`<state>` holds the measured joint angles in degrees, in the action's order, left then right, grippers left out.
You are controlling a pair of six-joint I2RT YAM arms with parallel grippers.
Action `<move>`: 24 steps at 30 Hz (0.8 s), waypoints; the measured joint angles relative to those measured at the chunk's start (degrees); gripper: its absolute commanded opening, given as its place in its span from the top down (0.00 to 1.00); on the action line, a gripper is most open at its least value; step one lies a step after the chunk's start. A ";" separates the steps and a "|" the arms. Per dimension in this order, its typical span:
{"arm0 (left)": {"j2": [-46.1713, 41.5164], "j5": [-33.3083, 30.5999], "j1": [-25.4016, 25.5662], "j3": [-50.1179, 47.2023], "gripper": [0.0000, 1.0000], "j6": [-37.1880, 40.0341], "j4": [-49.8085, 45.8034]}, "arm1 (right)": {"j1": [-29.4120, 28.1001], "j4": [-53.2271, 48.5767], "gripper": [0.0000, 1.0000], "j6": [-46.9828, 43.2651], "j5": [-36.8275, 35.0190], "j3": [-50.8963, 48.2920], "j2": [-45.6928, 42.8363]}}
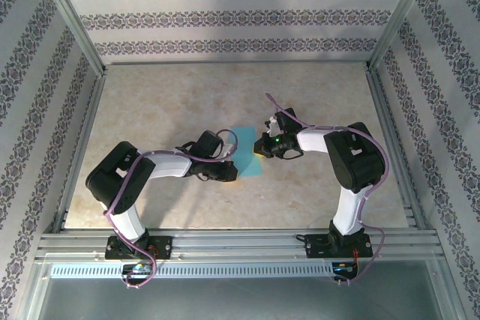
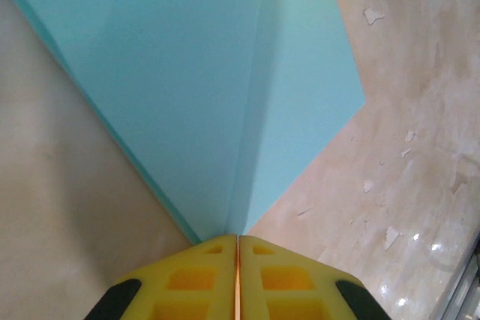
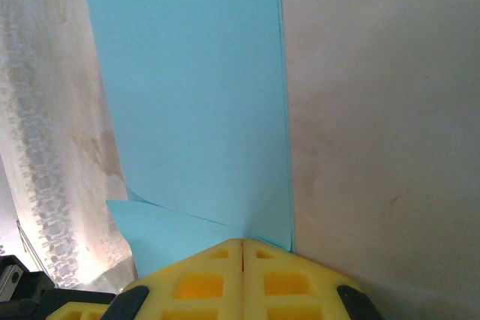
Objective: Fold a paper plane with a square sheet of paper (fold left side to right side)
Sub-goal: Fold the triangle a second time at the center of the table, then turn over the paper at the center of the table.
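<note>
In the top view bright, even light is given from above, and soft shadows are thrown on the table [image 1: 150, 110]. In the left wrist view glare spots are seen at the lower right, and the sheet [image 2: 187, 73] is darker on its left face. The right wrist view is washed out at the left.

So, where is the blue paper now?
In the top view the blue paper sits in the middle of the table, pinched by the right gripper.
</note>
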<state>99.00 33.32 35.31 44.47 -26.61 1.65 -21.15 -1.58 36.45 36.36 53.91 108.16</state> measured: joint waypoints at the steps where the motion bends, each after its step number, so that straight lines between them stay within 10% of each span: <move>1: -0.55 -0.42 -0.02 -0.07 0.87 -0.20 -0.79 | 0.00 -0.26 1.00 -0.02 0.02 0.15 0.00; 24: -14.29 -7.78 -8.26 -2.47 0.46 -6.08 0.59 | 7.76 -3.80 0.22 -1.64 -6.36 -8.26 -28.28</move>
<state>84.71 25.54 27.05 42.00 -32.69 2.24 -13.39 -5.39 34.81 30.00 45.65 79.88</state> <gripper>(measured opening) 0.538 0.707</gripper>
